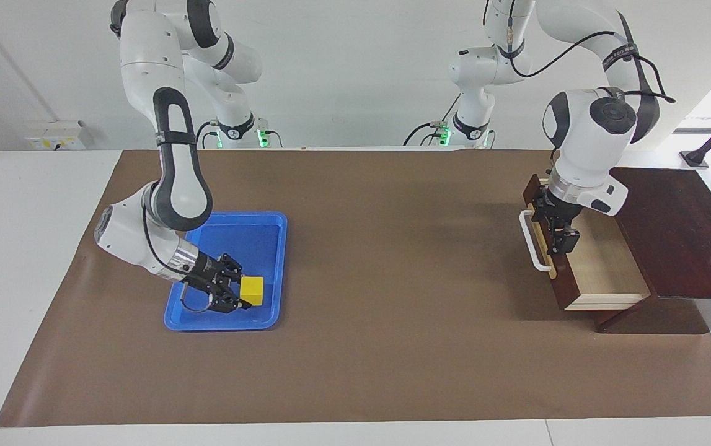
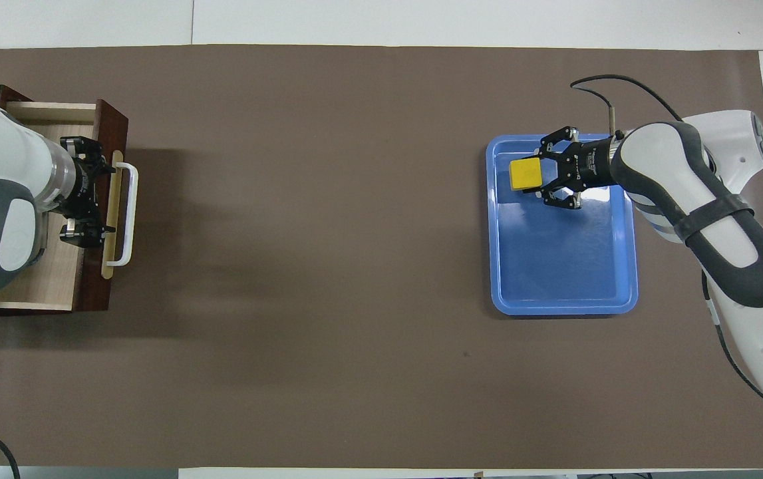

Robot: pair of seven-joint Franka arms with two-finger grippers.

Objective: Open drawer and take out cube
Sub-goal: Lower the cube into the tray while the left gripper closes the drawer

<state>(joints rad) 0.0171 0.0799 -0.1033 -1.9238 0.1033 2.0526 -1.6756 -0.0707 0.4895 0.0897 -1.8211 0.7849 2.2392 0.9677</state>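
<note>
The drawer (image 1: 603,272) of the dark brown box (image 1: 677,235) is pulled out and its pale wood inside (image 2: 55,286) shows no cube. My left gripper (image 1: 558,238) hangs open over the drawer's inside, just inboard of its front and the white bar handle (image 1: 532,244); it also shows in the overhead view (image 2: 98,189) beside the handle (image 2: 130,213). The yellow cube (image 1: 252,290) is held just above the blue tray (image 1: 256,241). My right gripper (image 1: 240,286) is low over the tray and closed on the cube. Its tips sit at the cube's (image 2: 525,174) edge in the overhead view (image 2: 544,175).
The blue tray (image 2: 561,266) lies toward the right arm's end of the brown mat, the box at the left arm's end. The cube is over the part of the tray farther from the robots.
</note>
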